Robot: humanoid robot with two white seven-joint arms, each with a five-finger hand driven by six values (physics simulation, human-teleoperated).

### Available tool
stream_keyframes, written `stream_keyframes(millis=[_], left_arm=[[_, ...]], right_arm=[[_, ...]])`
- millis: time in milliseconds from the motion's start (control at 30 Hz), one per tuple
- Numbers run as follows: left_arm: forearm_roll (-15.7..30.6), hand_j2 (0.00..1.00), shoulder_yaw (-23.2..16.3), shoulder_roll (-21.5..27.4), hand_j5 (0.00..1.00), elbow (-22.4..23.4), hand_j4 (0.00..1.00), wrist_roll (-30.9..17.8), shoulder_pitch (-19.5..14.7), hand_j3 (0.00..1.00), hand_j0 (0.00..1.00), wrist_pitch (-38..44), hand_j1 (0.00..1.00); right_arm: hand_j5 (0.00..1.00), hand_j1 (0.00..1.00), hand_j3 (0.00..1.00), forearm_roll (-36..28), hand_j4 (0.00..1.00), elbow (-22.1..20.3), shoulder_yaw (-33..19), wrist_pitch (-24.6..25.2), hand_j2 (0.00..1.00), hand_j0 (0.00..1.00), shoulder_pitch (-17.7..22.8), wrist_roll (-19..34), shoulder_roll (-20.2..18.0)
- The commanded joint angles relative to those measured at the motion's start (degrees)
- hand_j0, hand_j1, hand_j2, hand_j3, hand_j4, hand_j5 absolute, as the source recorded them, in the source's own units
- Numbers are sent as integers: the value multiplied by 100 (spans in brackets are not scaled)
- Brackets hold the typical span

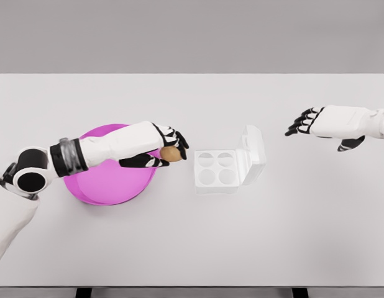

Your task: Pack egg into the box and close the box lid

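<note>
White table (192,248) fills the view, wide and pale. On its left sits the pink bowl (108,186), round and shallow, and the left arm reaches right across the top of it. Right of the bowl, just beside it but not touching, there's the white box (217,169), lid (254,148) standing open on its right side, four round cups showing, all of them bare. Left hand (164,149) is over the bowl's right rim, fingers wrapped around the egg (171,154). That brown egg pokes out past the fingertips, right at the bowl's edge, between bowl and box, still short of the box. Over on the far right, the right hand (316,122) hangs above the table, well apart from the box, fingers loosely spread and pointing left, gripping nothing.
</note>
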Motion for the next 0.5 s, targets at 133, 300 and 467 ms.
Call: stream_keyframes(millis=[133,300,467], left_arm=[[36,46,-11,-275,46,26,46,3,9,46,46,24,46],[36,46,-11,-477,46,122,46,3,17,46,46,24,46],[19,46,-19,-758,46,360,46,3,9,46,46,24,46]], right_arm=[[100,100,100,-23,100,0,-5,11,100,100,0,-2,-6],[100,100,100,-23,100,0,-5,11,100,100,0,-2,-6],[100,100,100,-23,100,0,-5,11,100,100,0,-2,-6]])
